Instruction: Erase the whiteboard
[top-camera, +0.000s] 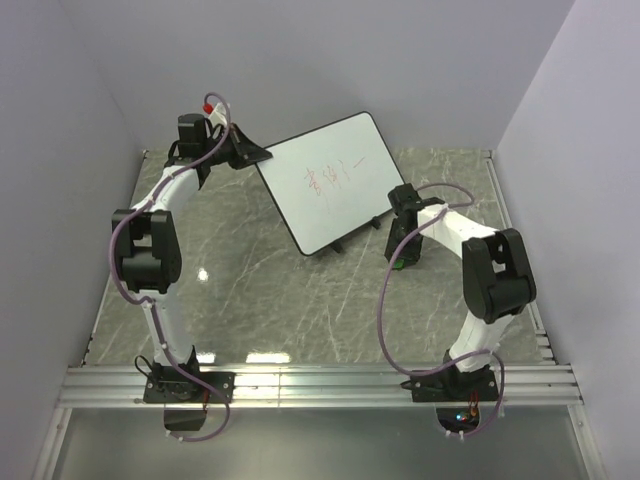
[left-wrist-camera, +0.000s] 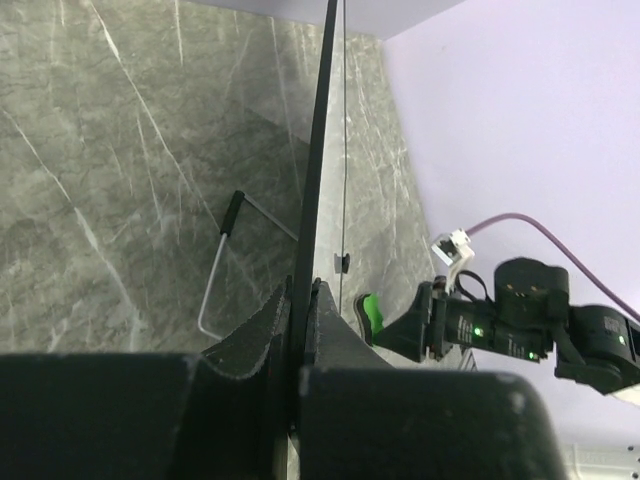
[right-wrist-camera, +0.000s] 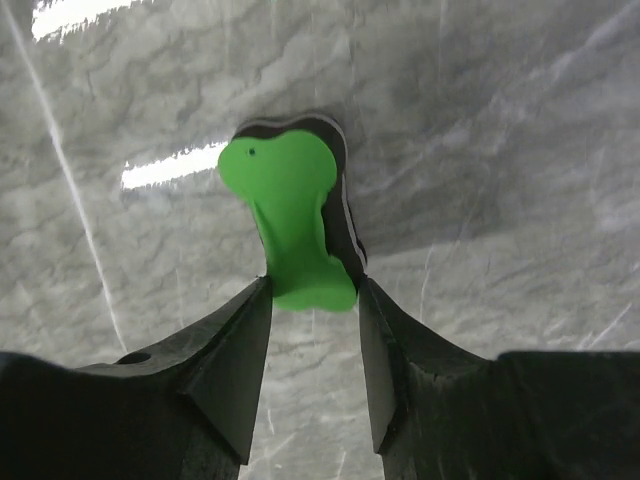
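Two grippers of mine, left gripper (left-wrist-camera: 302, 292) shut tight on the left corner of the whiteboard (top-camera: 330, 180), board standing tilted near the back edge of the table (top-camera: 250, 280), right gripper (right-wrist-camera: 315, 300) half open around the green eraser (right-wrist-camera: 290, 200), cannot tell if it squeezes

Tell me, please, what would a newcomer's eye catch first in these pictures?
The tilted whiteboard with red writing stands out most, its left edge pinched by the left claw. To its right, the right claw flanks a bright green eraser lying on the table.
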